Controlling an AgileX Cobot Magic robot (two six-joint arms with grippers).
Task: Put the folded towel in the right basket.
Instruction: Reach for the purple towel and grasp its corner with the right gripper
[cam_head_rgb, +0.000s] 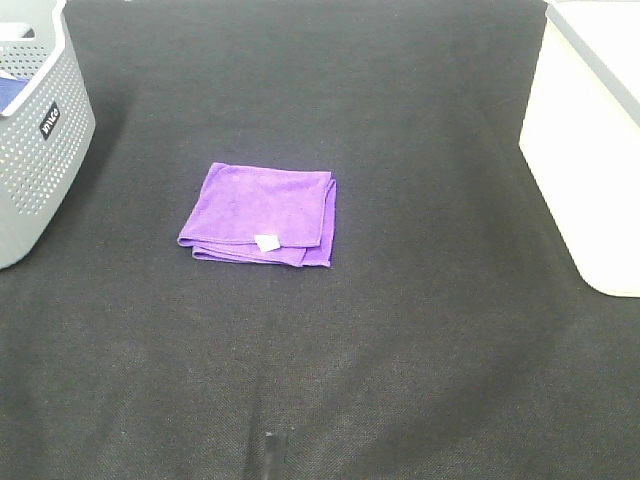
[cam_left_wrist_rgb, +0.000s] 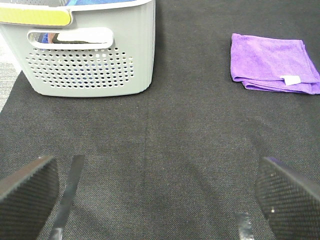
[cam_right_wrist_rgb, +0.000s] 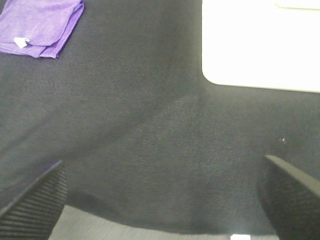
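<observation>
black woven cloth covers the desk from edge to edge. item 1: folded towel, purple, lying flat near the middle of the desk, somewhat toward the left; a small white tag sits at its near edge, and the layered fold edges show along the near and right sides. item 2: right basket, white, solid-walled, at the right edge of the desk and well apart from the towel; its opening is mostly out of view. item 3: left basket, grey, perforated, at the left edge, something blue inside; not the target. item 4: left tool, fingers spread wide, holding nothing, above bare cloth with the grey basket and the towel ahead of it. item 5: right tool, likewise spread wide and empty, above bare cloth with the towel and the white basket both ahead. neither tool shows in the high view. status: towel untouched, nothing yet carried. step in hand, as judged: the approach and grasp. handling note: the right tool looks better placed for the white basket; it should come down over the towel's right side, pinch through all layers so the fold holds, lift clear of the desk, and pass above the basket rim before letting go.
</observation>
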